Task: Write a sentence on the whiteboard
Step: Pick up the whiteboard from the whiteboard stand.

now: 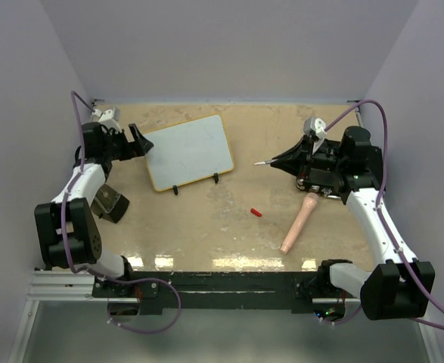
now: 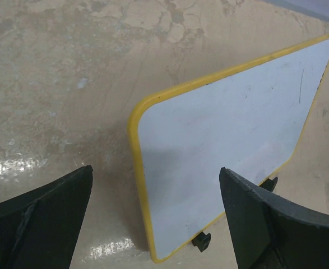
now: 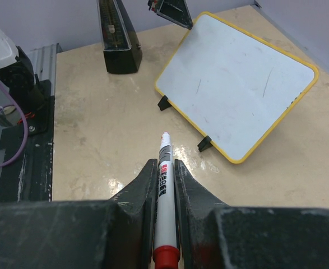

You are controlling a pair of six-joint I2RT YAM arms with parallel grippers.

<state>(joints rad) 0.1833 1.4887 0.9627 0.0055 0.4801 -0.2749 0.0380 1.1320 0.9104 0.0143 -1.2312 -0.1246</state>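
The left gripper [image 2: 156, 171] stands as wide open as it goes and holds nothing. Its two black fingers [image 2: 41, 218] straddle the left end of the board [image 2: 226, 145]; whether they touch it I cannot tell. The right gripper [image 3: 164, 163] is clamped on a marker [image 3: 165, 148]. The marker's bare tip sticks out ahead of the fingers and points toward the board, well short of it.

The board [image 1: 189, 151] sits toward the far left of the table [image 1: 206, 234], propped on two black feet. Its yellow-rimmed white face carries only a few faint thin strokes. A black case [image 1: 110, 204] stands near the left arm. A small red cap [image 1: 256, 212] and a pink stick [image 1: 297, 223] lie on the table nearer the right arm.
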